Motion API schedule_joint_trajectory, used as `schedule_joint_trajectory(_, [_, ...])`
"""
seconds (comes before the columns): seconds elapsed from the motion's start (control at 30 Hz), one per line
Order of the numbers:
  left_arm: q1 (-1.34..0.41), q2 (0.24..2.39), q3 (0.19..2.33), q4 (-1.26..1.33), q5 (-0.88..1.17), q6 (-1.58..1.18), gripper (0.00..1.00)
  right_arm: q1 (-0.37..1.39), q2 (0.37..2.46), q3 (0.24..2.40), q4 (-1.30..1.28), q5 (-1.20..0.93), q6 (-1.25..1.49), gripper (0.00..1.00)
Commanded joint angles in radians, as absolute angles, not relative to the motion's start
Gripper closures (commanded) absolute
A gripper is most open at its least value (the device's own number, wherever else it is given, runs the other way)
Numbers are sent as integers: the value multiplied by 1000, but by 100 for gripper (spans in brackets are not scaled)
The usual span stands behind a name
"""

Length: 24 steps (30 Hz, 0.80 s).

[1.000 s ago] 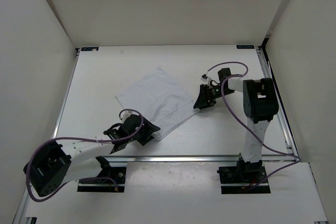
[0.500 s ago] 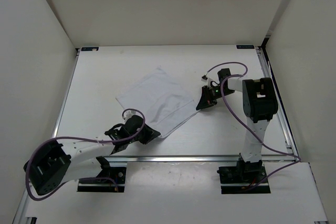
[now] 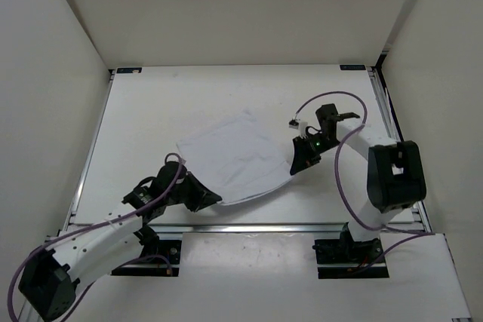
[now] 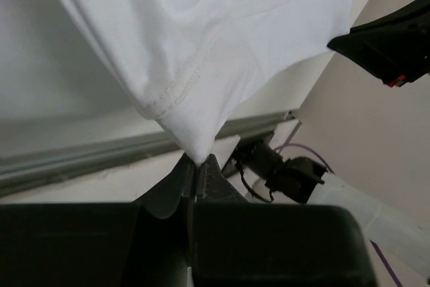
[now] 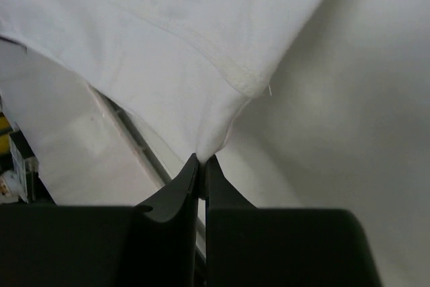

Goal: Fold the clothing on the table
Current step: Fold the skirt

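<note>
The clothing (image 3: 238, 156) is a plain white piece of fabric stretched between both grippers above the table (image 3: 151, 111). My left gripper (image 3: 215, 200) is shut on its near left corner; in the left wrist view that hemmed corner (image 4: 195, 146) is pinched at my left gripper (image 4: 197, 166). My right gripper (image 3: 293, 170) is shut on the near right corner. In the right wrist view the clothing (image 5: 168, 38) hangs from my right gripper (image 5: 201, 166), its hem running up to the left. The near edge sags between the two grips.
White walls (image 3: 45, 73) enclose the table on three sides. A metal rail (image 3: 256, 225) runs along the near edge, with the arm bases (image 3: 351, 250) in front of it. Purple cables (image 3: 343, 186) loop off both arms. The right arm's black parts (image 4: 390, 45) show in the left wrist view.
Both grippers closed on the near corners of the clothing and lifted them. The cloth has shifted to the right and toward the near rail, and both arms have swung with it.
</note>
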<state>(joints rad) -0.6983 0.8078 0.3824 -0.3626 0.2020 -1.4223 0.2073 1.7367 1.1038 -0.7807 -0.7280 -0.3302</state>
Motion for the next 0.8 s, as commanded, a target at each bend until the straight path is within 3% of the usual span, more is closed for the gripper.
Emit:
schedule_joint_trajectory(0.0, [-622, 712, 416, -538, 357, -1367, 100, 241, 1571, 996, -851, -677, -370, 100])
schedule_joint_trajectory(0.17, [-348, 540, 341, -693, 655, -1285, 100, 265, 1384, 868, -916, -649, -391, 100])
schedule_joint_trajectory(0.37, [-596, 298, 272, -628, 527, -1577, 100, 271, 1175, 868, -925, -612, -451, 100])
schedule_joint_trajectory(0.47, [-618, 221, 245, -586, 495, -1675, 100, 305, 1131, 888, -925, -600, -453, 100])
schedule_joint_trajectory(0.57, [-527, 225, 258, -545, 560, -1638, 100, 273, 1138, 939, -940, -649, -460, 100])
schedule_joint_trajectory(0.77, [-293, 299, 302, -413, 664, -1540, 100, 207, 1357, 1184, -1042, -856, -437, 100])
